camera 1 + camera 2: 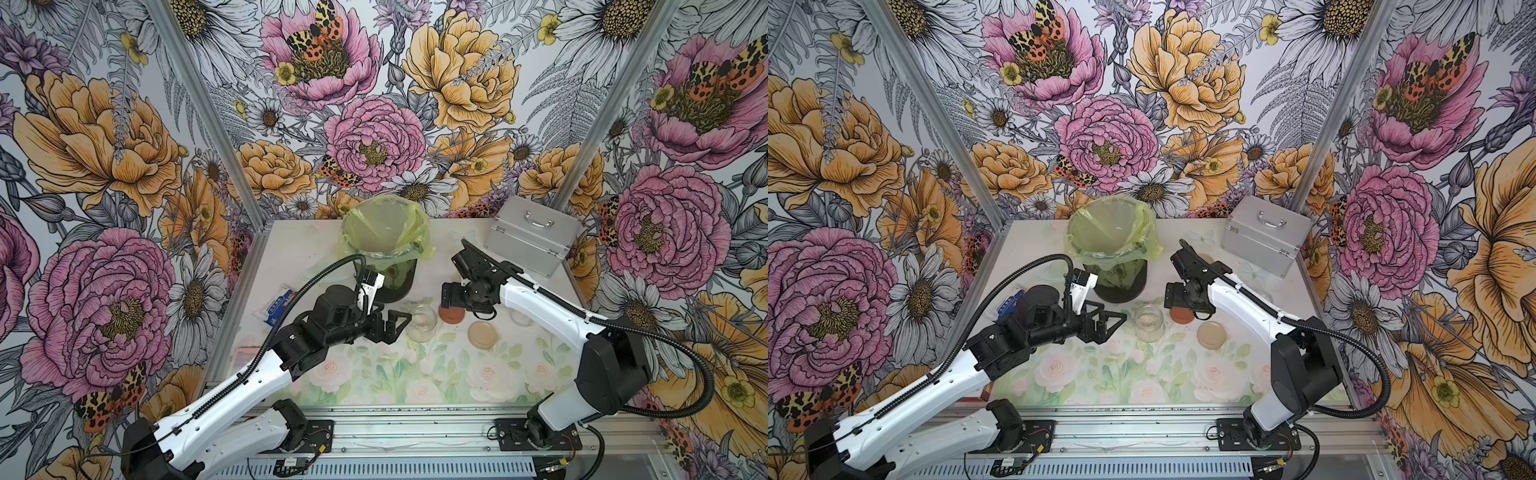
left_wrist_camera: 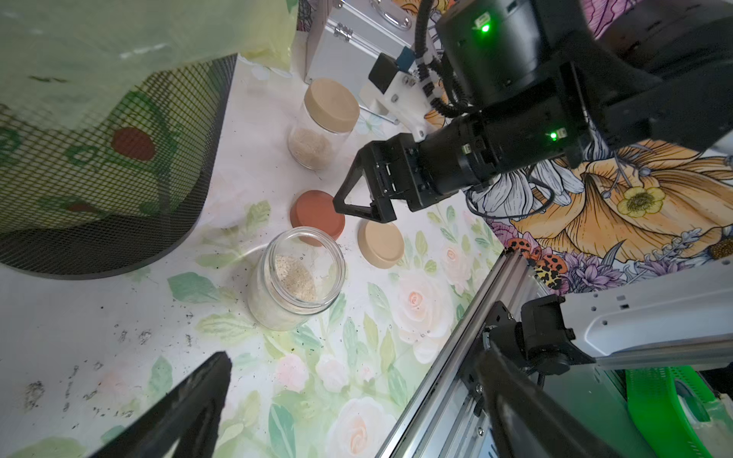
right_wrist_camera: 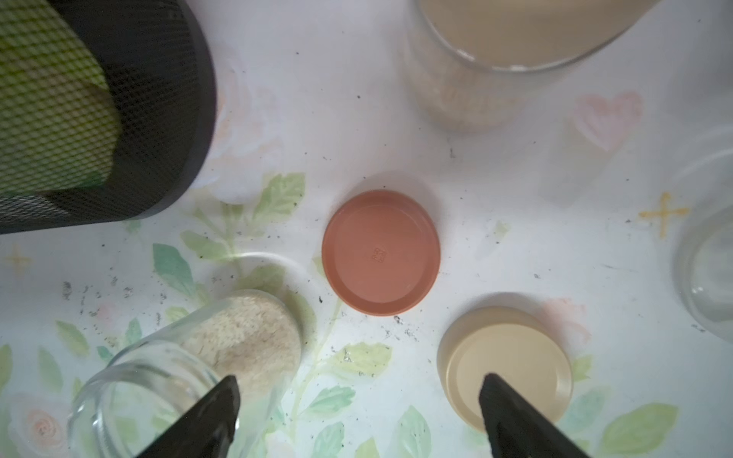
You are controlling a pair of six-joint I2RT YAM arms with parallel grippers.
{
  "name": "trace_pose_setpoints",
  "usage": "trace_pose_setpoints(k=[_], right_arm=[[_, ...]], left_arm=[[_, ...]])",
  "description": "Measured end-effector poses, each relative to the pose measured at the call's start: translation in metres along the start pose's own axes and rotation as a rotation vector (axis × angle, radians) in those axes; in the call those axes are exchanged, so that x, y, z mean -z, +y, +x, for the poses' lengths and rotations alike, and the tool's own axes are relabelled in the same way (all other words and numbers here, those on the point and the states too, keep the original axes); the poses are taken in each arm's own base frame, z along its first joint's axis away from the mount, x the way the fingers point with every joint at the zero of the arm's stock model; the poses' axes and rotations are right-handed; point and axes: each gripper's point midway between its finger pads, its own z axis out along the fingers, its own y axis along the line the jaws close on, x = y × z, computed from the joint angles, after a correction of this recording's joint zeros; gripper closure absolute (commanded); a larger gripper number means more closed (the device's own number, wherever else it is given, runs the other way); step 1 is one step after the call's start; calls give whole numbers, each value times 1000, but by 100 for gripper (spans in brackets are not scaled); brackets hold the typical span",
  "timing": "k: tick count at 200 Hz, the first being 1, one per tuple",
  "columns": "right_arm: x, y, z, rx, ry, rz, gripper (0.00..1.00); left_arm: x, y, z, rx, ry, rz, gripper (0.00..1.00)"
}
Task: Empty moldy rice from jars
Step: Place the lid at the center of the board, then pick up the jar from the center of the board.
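Just in front of the mesh bin, an uncapped jar stands upright on the surface with moldy rice in its bottom. A reddish-brown lid and a beige lid lie beside it. I'd say this jar is the one due for emptying. The next move calls for the right claw to move over to the jar, close round the glass, lift it and tip it over the bin. The right claw hovers above the reddish-brown lid, spread wide, holding and touching nothing. Another jar, capped and with rice in it, waits near the silver case.
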Motion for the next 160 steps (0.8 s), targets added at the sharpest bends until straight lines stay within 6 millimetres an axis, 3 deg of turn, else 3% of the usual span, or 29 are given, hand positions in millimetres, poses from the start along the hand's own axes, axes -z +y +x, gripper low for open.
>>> trace_pose_setpoints(k=[48, 103, 160], right_arm=[[23, 41, 3, 85, -17, -60, 7], [-7, 52, 27, 137, 81, -10, 10], [-2, 64, 37, 150, 87, -24, 1]], left_arm=[[17, 24, -3, 50, -35, -36, 1], [26, 31, 2, 75, -48, -34, 1], [27, 34, 13, 80, -32, -32, 1]])
